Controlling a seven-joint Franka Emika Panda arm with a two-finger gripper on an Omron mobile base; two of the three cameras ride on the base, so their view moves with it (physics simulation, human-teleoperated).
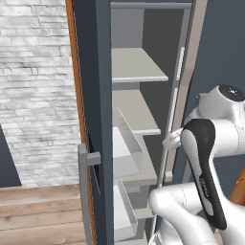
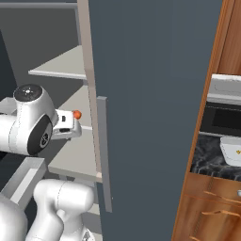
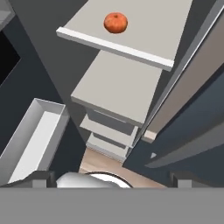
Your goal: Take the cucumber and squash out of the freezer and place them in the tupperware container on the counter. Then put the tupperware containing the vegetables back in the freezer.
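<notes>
Squash, a small round orange piece point(image 3: 116, 22), lies at the top of the hand view on a light grey shelf point(image 3: 144, 30) of the tall dark slate-grey freezer point(image 1: 93, 72). Two dark fingertips point(image 3: 39, 178) stand far apart at the bottom corners, holding nothing. In the right base view, the squash shows left of centre, and a whitish-grey rectangular tupperware tray point(image 2: 231, 150) sits at the right edge on the black marble-look counter point(image 2: 207, 162).

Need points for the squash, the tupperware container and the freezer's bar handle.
squash point(image 3: 116, 22), hand view: middle of the orange piece on the light grey shelf.
tupperware container point(image 2: 231, 150), right base view: whitish tray wall, on the counter at the frame's right edge.
freezer bar handle point(image 1: 84, 191), left base view: middle of the grey vertical bar.
</notes>
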